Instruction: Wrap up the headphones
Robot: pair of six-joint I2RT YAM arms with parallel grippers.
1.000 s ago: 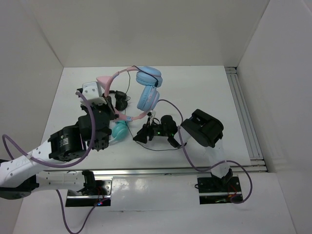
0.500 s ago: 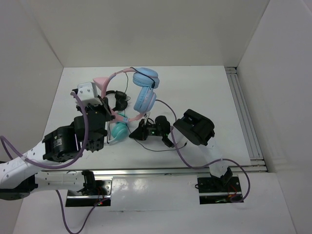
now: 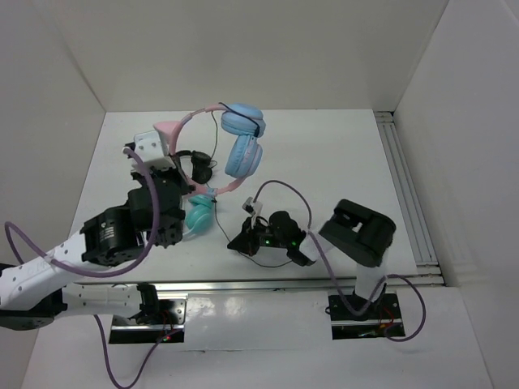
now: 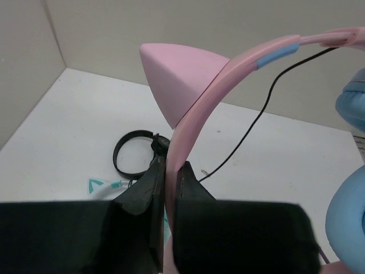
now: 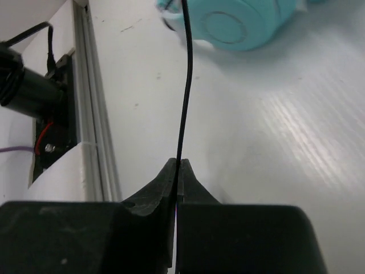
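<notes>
From above, the left hand (image 4: pixel 170 171) hides its own fingertips under the wrist. The wrist view shows them pinched tight on the pink band of the headphones (image 3: pixel 242 154), just under a cat ear. The blue ear cups are cut off at that view's right edge. The band is held up behind the teal headphones (image 3: pixel 199 215); can't tell if the cups touch the worktop (image 3: pixel 340 162). The right hand (image 5: pixel 177 169) sits front-right of the teal pair, clamped on the thin black cable (image 5: pixel 186 85). The cable is hard to trace from above. The small black headphones (image 3: pixel 196 166) are just behind the teal pair, partly covered.
</notes>
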